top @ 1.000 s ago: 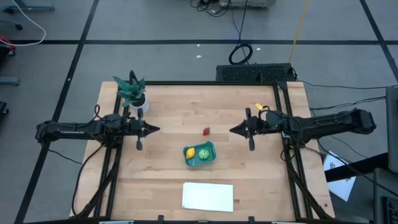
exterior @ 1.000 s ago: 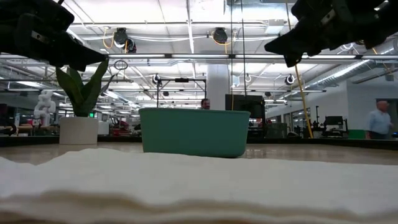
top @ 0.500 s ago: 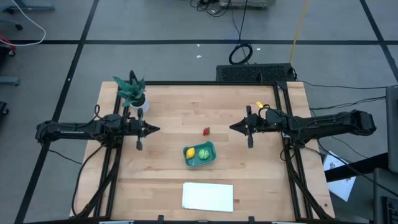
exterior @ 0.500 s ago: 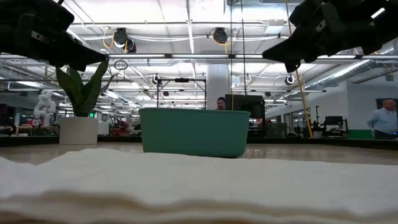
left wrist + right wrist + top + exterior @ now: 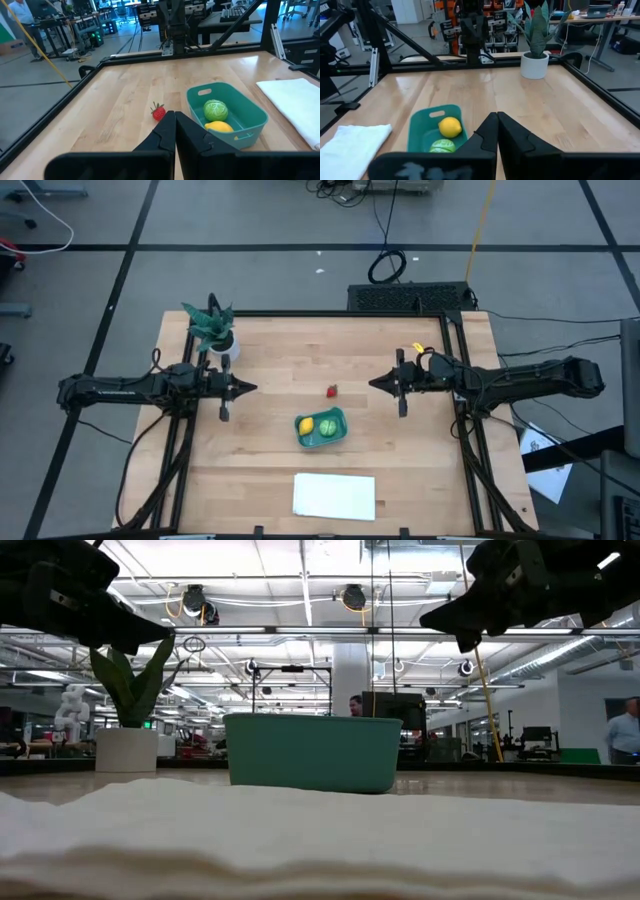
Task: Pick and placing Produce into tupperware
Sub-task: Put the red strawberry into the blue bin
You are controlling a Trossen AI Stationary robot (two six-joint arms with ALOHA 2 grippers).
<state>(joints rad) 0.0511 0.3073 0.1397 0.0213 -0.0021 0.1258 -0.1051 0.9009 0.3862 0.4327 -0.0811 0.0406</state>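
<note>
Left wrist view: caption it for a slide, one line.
Lemon and green fruit sit in the teal tupperware; the strawberry lies outside on the table.

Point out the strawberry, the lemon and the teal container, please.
strawberry [image 5: 159,113], left wrist view, on its red body.
lemon [image 5: 450,126], right wrist view, middle of its yellow skin.
teal container [image 5: 335,417], high view, on its rim.
</note>
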